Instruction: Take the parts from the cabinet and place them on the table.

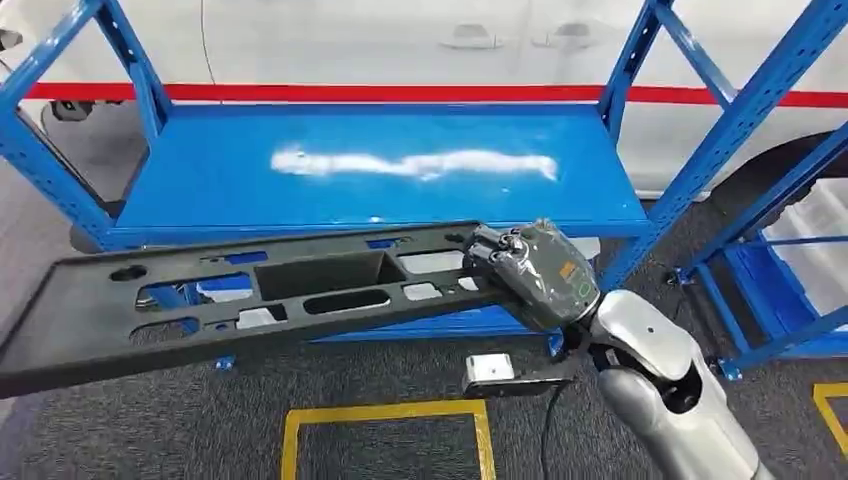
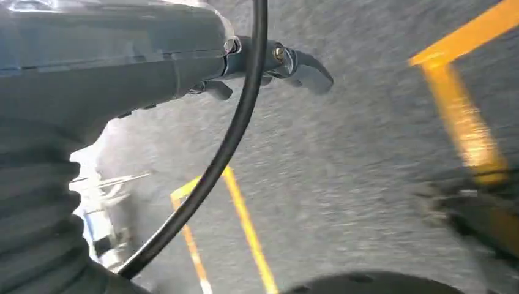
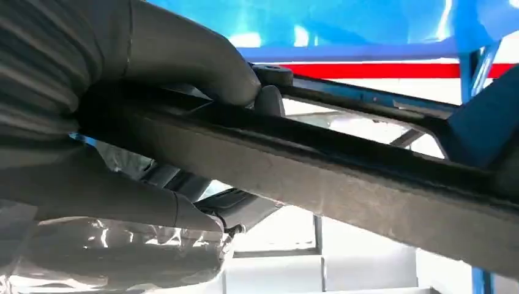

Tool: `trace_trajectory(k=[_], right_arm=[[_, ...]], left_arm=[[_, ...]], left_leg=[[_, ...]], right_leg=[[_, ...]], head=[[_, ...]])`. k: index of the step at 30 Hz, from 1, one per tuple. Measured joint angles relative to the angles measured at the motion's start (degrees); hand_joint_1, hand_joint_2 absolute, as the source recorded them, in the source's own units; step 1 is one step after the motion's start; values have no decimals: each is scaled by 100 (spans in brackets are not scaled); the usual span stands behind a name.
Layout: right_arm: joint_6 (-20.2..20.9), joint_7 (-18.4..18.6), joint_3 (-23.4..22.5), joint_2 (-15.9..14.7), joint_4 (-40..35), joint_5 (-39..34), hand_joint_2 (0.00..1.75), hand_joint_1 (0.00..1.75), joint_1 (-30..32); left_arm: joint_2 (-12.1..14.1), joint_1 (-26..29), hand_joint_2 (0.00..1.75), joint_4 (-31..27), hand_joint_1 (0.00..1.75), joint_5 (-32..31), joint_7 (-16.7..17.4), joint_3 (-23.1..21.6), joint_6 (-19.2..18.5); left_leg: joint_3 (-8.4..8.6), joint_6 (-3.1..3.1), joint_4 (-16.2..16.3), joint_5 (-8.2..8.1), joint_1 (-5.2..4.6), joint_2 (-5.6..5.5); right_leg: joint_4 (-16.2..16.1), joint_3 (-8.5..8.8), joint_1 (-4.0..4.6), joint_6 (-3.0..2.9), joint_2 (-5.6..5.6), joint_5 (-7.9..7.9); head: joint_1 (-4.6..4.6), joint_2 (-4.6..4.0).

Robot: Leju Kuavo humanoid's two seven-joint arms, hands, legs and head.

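A long black plastic panel (image 1: 250,295) with several cut-outs and a rectangular recess hangs in the air in front of a blue steel cabinet (image 1: 380,165), just clear of the front edge of its shelf. The right robot hand (image 1: 525,270) grasps the panel at one end only, so the rest juts out sideways to the robot's left and sags slightly lower at the far end. Gripping one end likely leaves the long part heavy on the wrist and prone to swing. The panel is off the shelf, so the lift seems done and the carry to the bench remains; no bench is seen here.

The head view gives the whole layout: the shelf with a pale glare streak, a white car with a red stripe (image 1: 400,93) behind, grey carpet with yellow floor tape (image 1: 385,410) below.

The right wrist view shows the grasp up close: the thick grey thumb (image 3: 183,55) presses on one face of the panel's edge (image 3: 343,177) and the fingers (image 3: 122,196) wrap the other.

The left wrist view looks down at blurred carpet and yellow tape. The left robot hand (image 2: 275,64) holds nothing, its fingers curled in, with a black cable (image 2: 226,147) looping across it.
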Motion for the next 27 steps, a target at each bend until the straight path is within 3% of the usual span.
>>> trace_trajectory(k=[1, 2, 3, 4, 5, 6, 7, 8, 10, 11, 12, 13, 14, 15, 16, 17, 19, 20, 21, 22, 23, 24, 26, 27], right_arm=[[2, 2, -35, 0, -7, 0, 175, 175, 16], [9, 9, -53, 0, -7, 0, 175, 175, 41], [13, 15, -59, 0, -7, 0, 175, 175, 70], [17, 26, -66, 0, -7, 0, 175, 175, 90], [26, 42, -81, 0, -11, 2, 175, 175, 89], [31, 50, -101, 0, -37, 2, 175, 175, 83], [37, 55, -114, 0, -70, 4, 175, 175, 76], [42, 59, -125, 0, -90, 4, 175, 175, 62], [68, 85, -131, 0, -94, 4, 175, 175, 66], [83, 105, -131, 0, -90, 7, 175, 175, 77], [100, 111, -131, 0, -90, 15, 175, 175, 68], [100, 118, -131, 0, -90, 20, 175, 175, 64], [101, 118, -131, -9, -90, 22, 175, 175, 77], [101, 120, -131, -33, -88, 22, 175, 175, 81], [101, 118, -131, -33, -88, 22, 175, 175, 86], [101, 118, -131, -33, -88, 26, 175, 175, 88], [101, 138, -131, -33, -88, 68, 175, 175, 91], [96, 140, -131, -33, -88, 85, 175, 175, 90], [92, 155, -131, -33, -94, 103, 175, 175, 89], [90, 166, -131, -33, -114, 107, 175, 175, 97], [92, 186, -131, -33, -116, 120, 175, 175, 94], [92, 197, -131, -33, -116, 120, 175, 175, 79], [90, 203, -131, -33, -120, 118, 175, 175, 64], [92, 216, -131, -6, -116, 118, 175, 175, 71]], left_arm=[[5, 4, 175, 0, 0, -29, 48, 0, -35], [9, 9, 175, 0, 0, -35, 70, 0, -55], [11, 9, 175, 0, 0, -51, 77, 0, -74], [11, 9, 175, 0, 0, -83, 77, 0, -103], [11, 8, 175, 0, 0, -94, 72, 0, -127], [0, 8, 175, -2, 0, -99, 55, 0, -133], [-6, 11, 175, 0, 0, -103, 37, 0, -142], [-4, 20, 175, 0, 0, -118, 24, 0, -144], [7, 24, 175, 0, 0, -123, -15, 0, -151], [37, 43, 175, 2, 0, -120, -35, 0, -155], [50, 43, 175, 4, 0, -116, -52, 0, -160], [53, 48, 175, 4, 0, -116, -61, 0, -175], [53, 49, 175, 4, 0, -116, -61, 0, -184], [55, 55, 175, 4, 0, -116, -61, 0, -184], [66, 56, 175, 4, 0, -116, -61, 0, -184], [74, 56, 175, 4, 0, -116, -61, 0, -184], [99, 55, 175, 4, 0, -140, -72, 0, -182], [107, 52, 175, 4, 0, -151, -81, 0, -188], [107, 38, 175, 4, 0, -183, -87, 0, -214], [109, 25, 175, 7, 0, -208, -89, 0, -238], [116, 29, 175, 7, 0, -234, -98, 0, -243], [116, 38, 175, 7, 0, -241, -102, 0, -249], [118, 47, 175, 7, 0, -241, -122, 0, -262], [120, 41, 175, 7, 0, -241, -131, 0, -289]], left_leg=[[-97, 18, 6, 65, -33, 6], [-183, 32, 7, 130, -67, 8], [-267, 42, 8, 195, -104, 10], [-352, 51, 8, 264, -150, 9], [-419, 59, 8, 327, -184, 7], [-453, 62, 11, 376, -173, 12], [-481, 42, 12, 412, -220, 15], [-496, 14, -4, 488, -200, 34], [-511, -31, -69, 618, -162, 54], [-534, -59, -68, 636, -216, 38], [-586, -107, 11, 439, -194, 26], [-688, -161, 312, -3, -169, 35], [-772, -215, 700, -378, -133, 42], [-834, -257, 1088, -634, -95, 47], [-871, -299, 1443, -721, -65, 53], [-849, -334, 1635, -595, -37, 57], [-531, -420, 1433, -80, 19, 60], [-215, -469, 1062, 44, 56, 59], [181, -507, 545, -125, 103, 27], [497, -523, 80, -433, 83, -25], [535, -350, -16, -504, 56, -44], [486, -328, -54, -492, 59, -33], [419, -200, -46, -385, 27, -5], [373, -140, -63, -306, 50, 24]], right_leg=[[309, -33, 14, -21, 5, -55], [418, 24, 37, -56, 9, 50], [327, 173, 63, -108, 11, 253], [20, 449, 122, -189, 11, 483], [-434, 802, 178, -305, 10, 586], [-961, 1207, 262, -437, -14, 477], [-1416, 1465, 288, -483, -46, 308], [-1535, 1508, 285, -414, -42, 287], [-1560, 1446, 333, -440, -18, 406], [-1675, 1414, 241, -432, -34, 532], [-1690, 1358, 236, -414, -84, 608], [-1690, 1256, 212, -461, -76, 699], [-1684, 1157, 207, -454, -79, 772], [-1678, 1057, 199, -443, -83, 849], [-1665, 940, 185, -421, -85, 930], [-1642, 821, 162, -394, -89, 1004], [-1552, 552, 103, -319, -93, 1137], [-1484, 417, 75, -272, -91, 1188], [-1393, 328, 76, -224, -91, 1232], [-1338, 264, 87, -194, -86, 1252], [-1318, 275, 94, -153, -84, 1293], [-1318, 274, 89, -122, -88, 1340], [-1387, 266, 66, -36, -71, 1479], [-1336, 217, 36, -19, -42, 1371]], head=[[2, 0], [0, 0], [2, 0], [0, 0], [0, 0], [-2, 0], [0, 0], [0, 0], [0, 0], [2, 0], [0, 0], [0, 0], [0, 0], [0, 0], [0, 0], [0, 0], [0, 0], [0, 0], [-2, 0], [-4, 0], [4, 0], [4, 0], [4, 0], [4, 0]])
